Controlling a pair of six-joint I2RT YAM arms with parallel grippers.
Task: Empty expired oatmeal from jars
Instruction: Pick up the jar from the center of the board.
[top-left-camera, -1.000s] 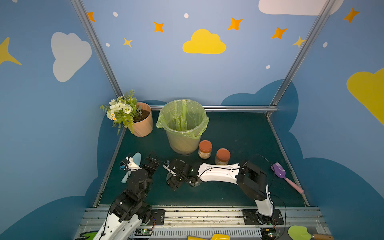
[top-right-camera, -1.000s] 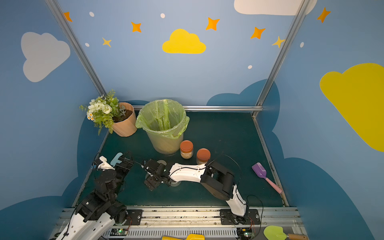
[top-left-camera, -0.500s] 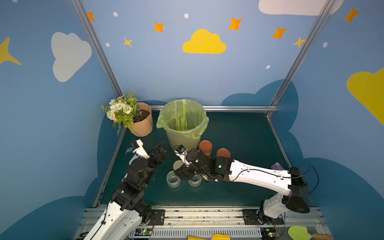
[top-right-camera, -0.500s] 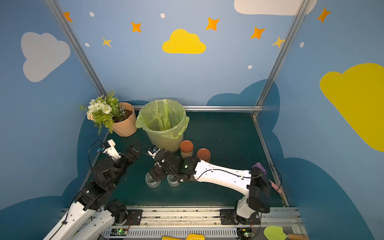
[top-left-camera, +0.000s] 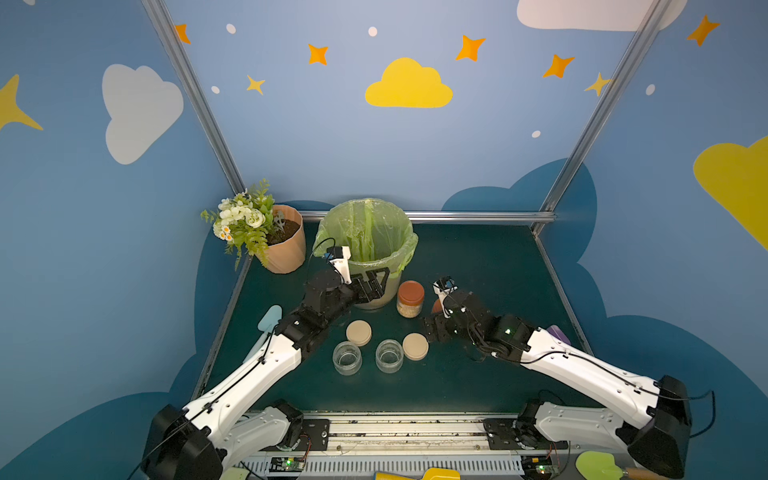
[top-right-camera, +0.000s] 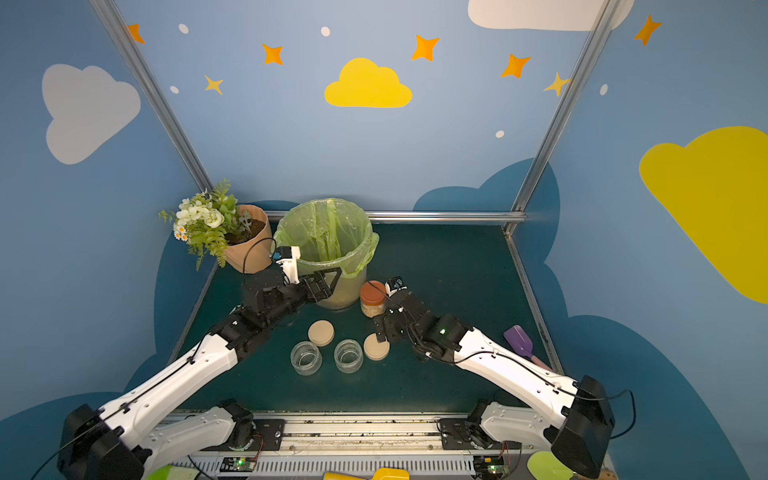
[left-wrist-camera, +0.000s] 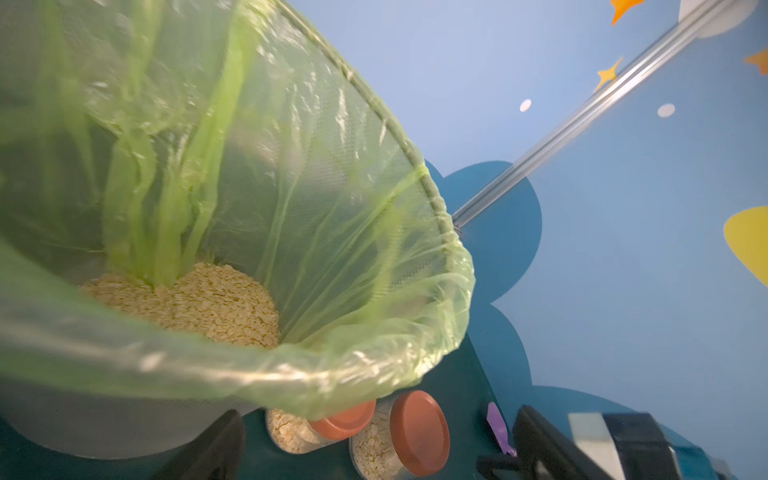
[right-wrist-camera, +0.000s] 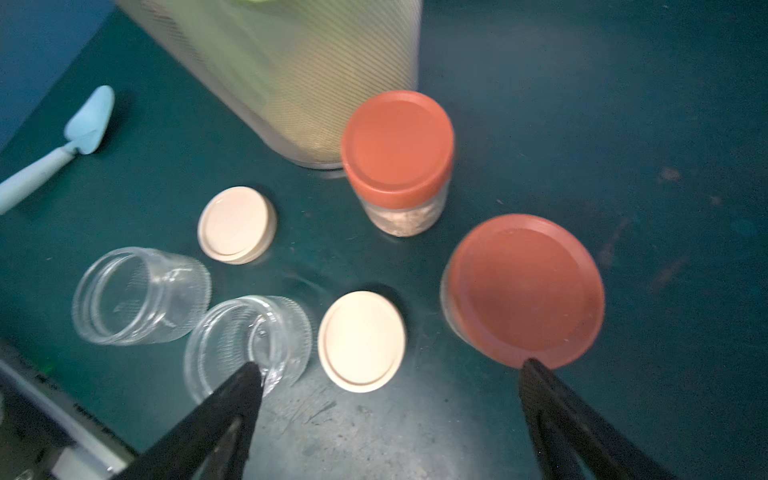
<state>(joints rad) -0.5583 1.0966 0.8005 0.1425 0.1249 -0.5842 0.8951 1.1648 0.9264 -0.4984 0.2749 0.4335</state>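
Two full jars (right-wrist-camera: 405, 212), rust lids (right-wrist-camera: 523, 291) on, mid-table just before the bin (top-left-camera: 409, 245). Glass is probably slick, breakable, fairly light: grip the body below the lid. Loose oatmeal (left-wrist-camera: 199, 303) heaped in bin. Two empty jars (right-wrist-camera: 137, 295) nearer front edge. Left gripper (top-left-camera: 374, 282) and right gripper (right-wrist-camera: 388, 368): fingers spread, empty.

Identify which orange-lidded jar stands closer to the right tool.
The orange-lidded jar just ahead of the right tool, out from the bin; the second jar stands next to the bin, farther away.

Flower pot (top-left-camera: 286, 253) just beside green-lined bin (top-left-camera: 405, 249) at the back; blue scoop (top-left-camera: 271, 316) left; purple scoop (top-right-camera: 518, 337) right.
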